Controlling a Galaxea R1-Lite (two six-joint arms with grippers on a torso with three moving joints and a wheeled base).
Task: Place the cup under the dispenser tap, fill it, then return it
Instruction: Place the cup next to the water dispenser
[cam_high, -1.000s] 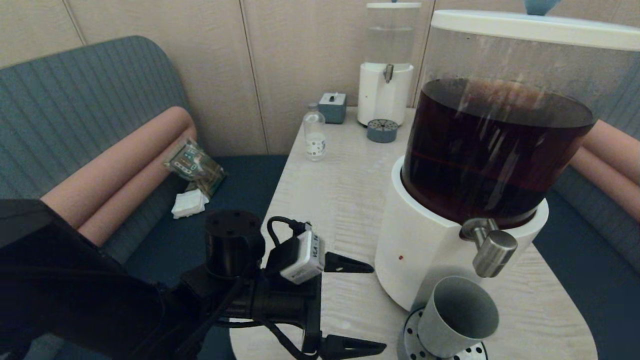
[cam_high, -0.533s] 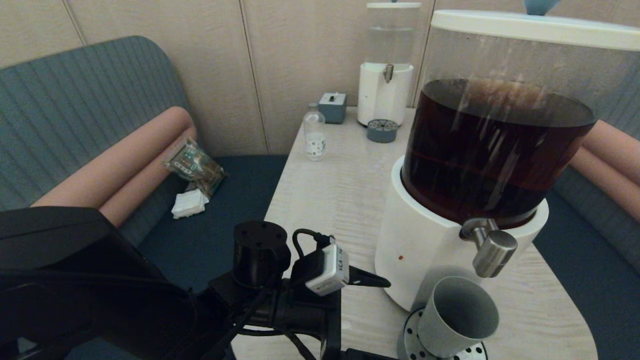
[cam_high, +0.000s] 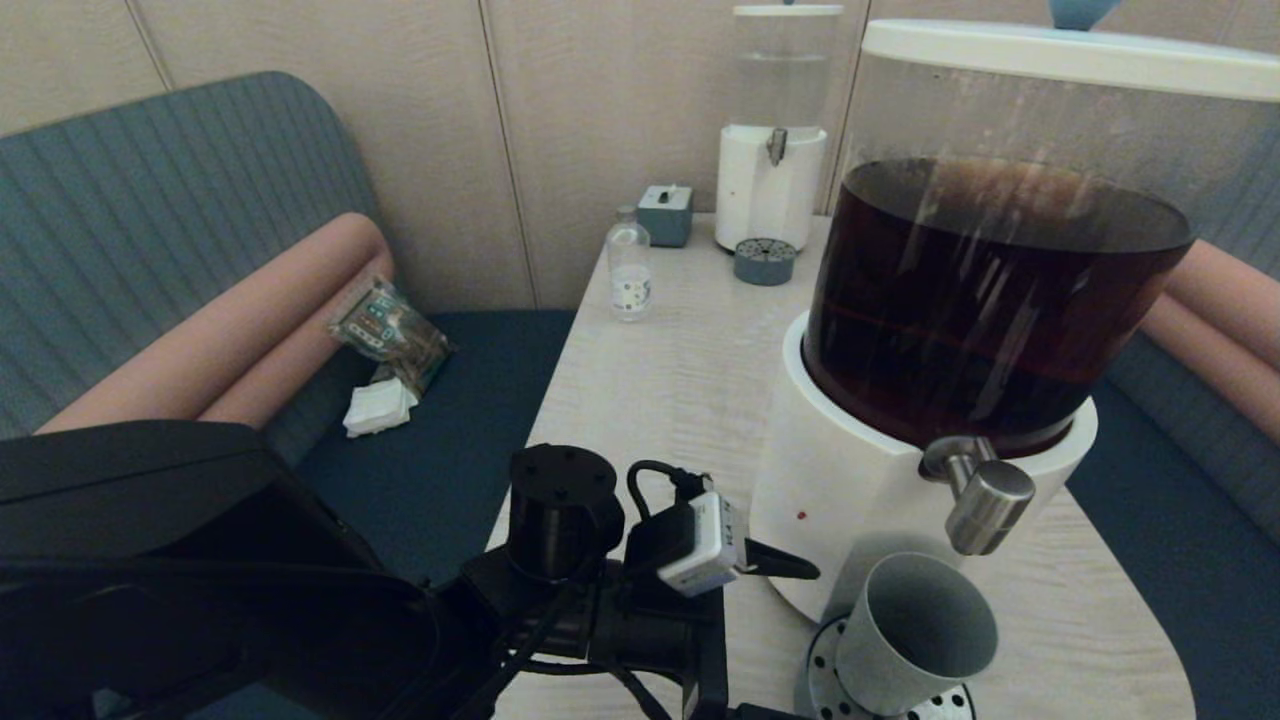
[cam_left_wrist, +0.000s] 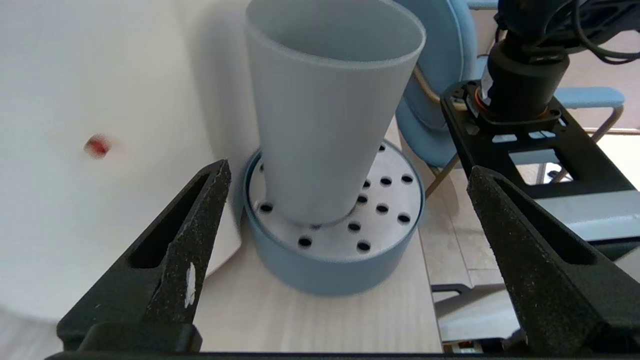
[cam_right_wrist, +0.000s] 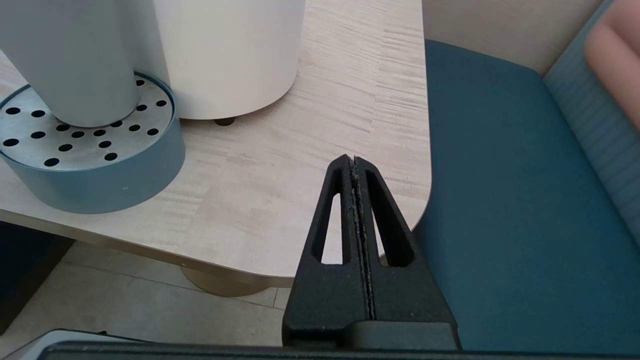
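We see a pale wood-grain table (cam_high: 660, 400). Its big white-based dispenser (cam_high: 850, 500) stands near us, a perforated drip tray (cam_high: 830, 680) touching its base. Well behind the dispenser stand a clear small bottle (cam_high: 630, 272), a grey box (cam_high: 664, 214) and a small dispenser (cam_high: 770, 190).

The left gripper (cam_left_wrist: 345, 185) is spreading its fingers (cam_left_wrist: 185, 225) wide, with the grey cup (cam_left_wrist: 325, 105) standing beyond them on a round drip tray (cam_left_wrist: 330, 265).

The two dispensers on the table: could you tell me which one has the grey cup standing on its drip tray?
The big near dispenser holding dark brown liquid; the cup stands under its steel tap. The small far dispenser holds clear liquid.
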